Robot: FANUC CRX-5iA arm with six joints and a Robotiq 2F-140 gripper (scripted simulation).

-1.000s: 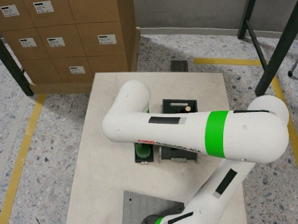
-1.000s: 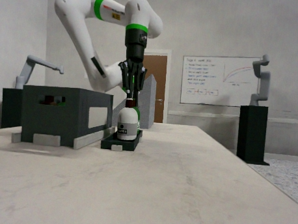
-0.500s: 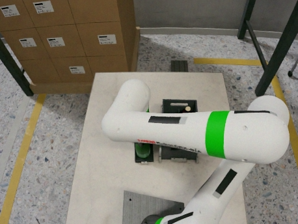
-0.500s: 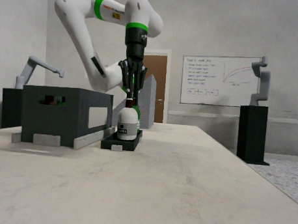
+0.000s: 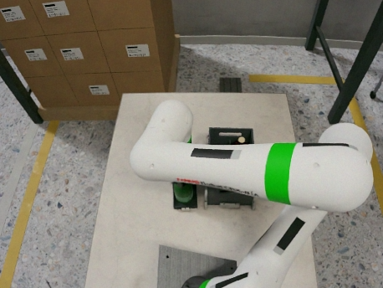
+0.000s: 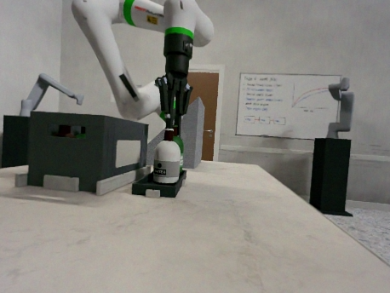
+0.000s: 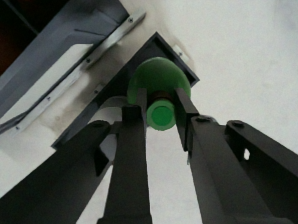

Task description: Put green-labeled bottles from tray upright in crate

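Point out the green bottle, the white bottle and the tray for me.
Green bottle (image 5: 184, 192) (image 6: 181, 158) (image 7: 160, 74): top, exterior, wrist; its body, shoulder in wrist.
White bottle (image 6: 166, 152) (image 7: 106, 115): exterior, wrist; its shoulder.
Tray (image 5: 176, 204) (image 6: 140, 189) (image 7: 152, 46): top, exterior, wrist; near a corner.

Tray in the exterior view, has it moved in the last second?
No. The tray shows no visible shift against the gray rail beside the crate.
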